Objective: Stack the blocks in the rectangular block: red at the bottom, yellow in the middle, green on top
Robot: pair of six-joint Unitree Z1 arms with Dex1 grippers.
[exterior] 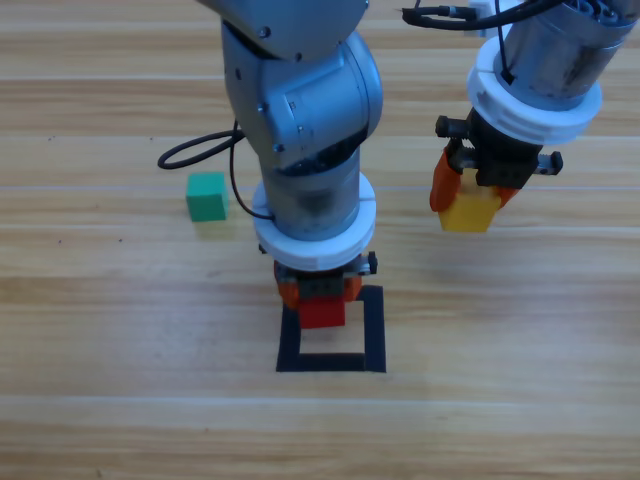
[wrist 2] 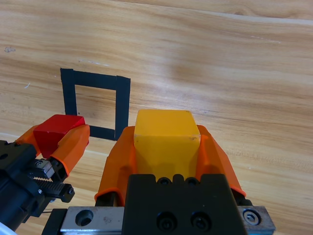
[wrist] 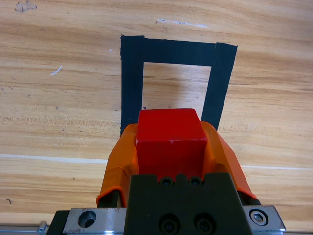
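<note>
The left gripper [exterior: 320,297] has its orange jaws clamped on the red cube [exterior: 321,312], one jaw on either side of it. From above, the cube sits over the far edge of the black tape square [exterior: 379,330]. In the left wrist view the cube hides that edge, and the hollow wooden centre lies just beyond it. I cannot tell whether the red cube is touching the table or is a little above it.

Off to the right, the right gripper [exterior: 470,198] has its jaws closed on the yellow cube [exterior: 468,212]. It carries the cube above the table, well apart from the square, as if waiting its turn. Its wrist camera looks past the yellow cube and shows the left gripper, with the red cube, beside the tape outline.

The green cube [exterior: 206,196] sits alone on the wood to the left, behind the square, and neither gripper is touching it.

As I judge it, nothing is stacked yet. Red is gripped and nearly in place but not released, so the bottom layer isn't down. Yellow is picked up and ready. Green has yet to be fetched and set on top.
</note>
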